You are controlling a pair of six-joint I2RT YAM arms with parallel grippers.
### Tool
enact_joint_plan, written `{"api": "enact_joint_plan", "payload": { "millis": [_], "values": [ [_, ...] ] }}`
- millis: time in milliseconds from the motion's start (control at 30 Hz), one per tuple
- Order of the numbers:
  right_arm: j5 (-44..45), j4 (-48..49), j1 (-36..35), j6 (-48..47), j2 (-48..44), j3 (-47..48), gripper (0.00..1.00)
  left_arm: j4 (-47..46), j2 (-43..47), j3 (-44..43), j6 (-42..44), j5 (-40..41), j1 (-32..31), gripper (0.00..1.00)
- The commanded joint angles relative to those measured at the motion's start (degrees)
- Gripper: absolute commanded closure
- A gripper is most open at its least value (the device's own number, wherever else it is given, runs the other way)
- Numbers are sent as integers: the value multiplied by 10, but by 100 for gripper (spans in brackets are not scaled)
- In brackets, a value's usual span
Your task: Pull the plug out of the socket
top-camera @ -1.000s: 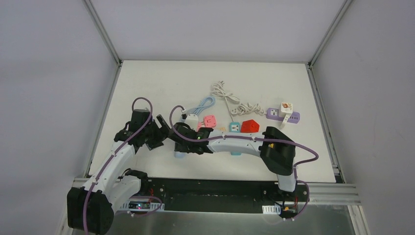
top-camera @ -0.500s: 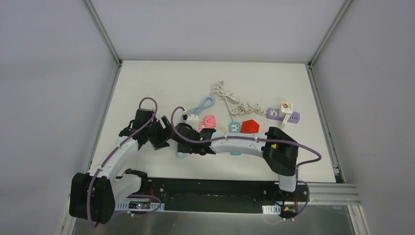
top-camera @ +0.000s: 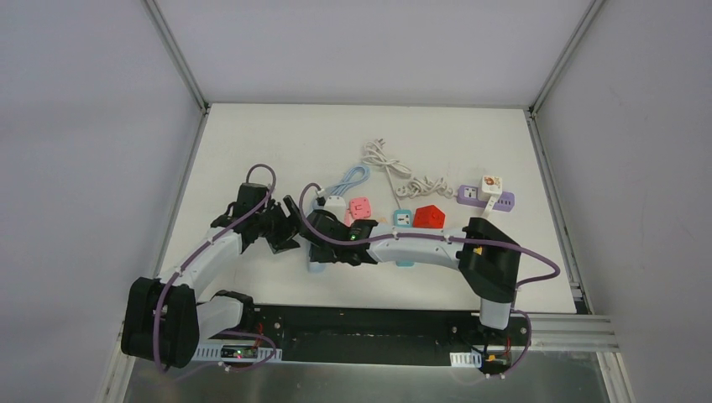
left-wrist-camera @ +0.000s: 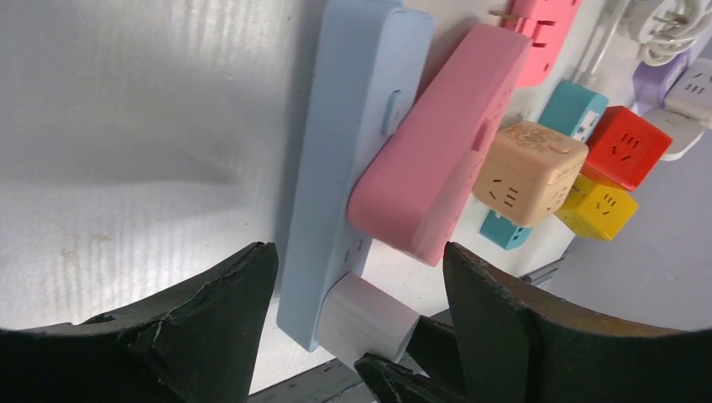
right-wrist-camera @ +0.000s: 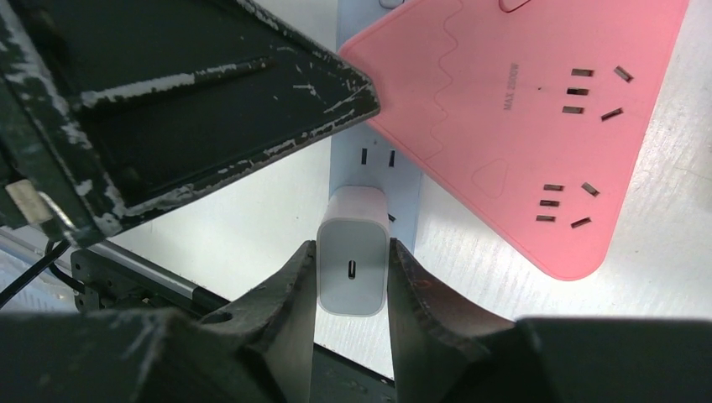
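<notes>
Right wrist view: the white plug (right-wrist-camera: 353, 252) is seated in the blue socket strip (right-wrist-camera: 374, 159), toward that strip's near end, and stands up off its top face. The right jaws are closed onto the plug, one of the fingers (right-wrist-camera: 290, 294) pressed against each side face, so the plug lies squarely between them and nothing else is in the grip. The strip lies flat on the bench (top-camera: 420, 134) with its long axis running near to far. The plug's own axis is square to that, rising away from the bench. A pink socket strip (right-wrist-camera: 520, 101) overlaps the blue one just to the right of the plug, apart from it. Left wrist view: the left jaws stand wide open and hold nothing. One finger is on either side of the strip's near end, so strip and plug both lie in the gap; whether either finger touches the strip cannot be told. On this evidence the coming pull should run straight up along the plug's axis, away from the strip's face, and the right arm is the one placed for it. The left jaws appear set to pin the strip, which, unheld, would probably lift with the plug.
</notes>
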State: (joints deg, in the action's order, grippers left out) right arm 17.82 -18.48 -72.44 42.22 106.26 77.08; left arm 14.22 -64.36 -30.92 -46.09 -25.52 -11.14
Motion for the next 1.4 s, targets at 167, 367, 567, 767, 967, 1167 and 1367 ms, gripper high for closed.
{"api": "enact_joint_plan", "payload": {
  "millis": [167,367,567,767,967,1167,1367],
  "values": [
    [-27,13,8,-4,-17,-7,62,-40,13,-4,-6,13,-17,22],
    [-34,-13,12,-1,4,12,40,35,-69,-52,29,25,-23,21],
    [-48,-39,12,0,19,27,55,60,-97,-56,36,43,-34,26],
    [-59,-28,12,-4,-2,30,100,93,-103,-51,58,85,-38,34],
    [-123,35,31,0,-22,9,100,106,-101,-51,71,120,-54,51],
    [-81,-6,14,-16,19,69,100,108,-103,-44,72,143,-65,57],
    [-49,-37,10,-13,15,78,100,104,-102,-40,72,146,-68,62]
  ]
}}
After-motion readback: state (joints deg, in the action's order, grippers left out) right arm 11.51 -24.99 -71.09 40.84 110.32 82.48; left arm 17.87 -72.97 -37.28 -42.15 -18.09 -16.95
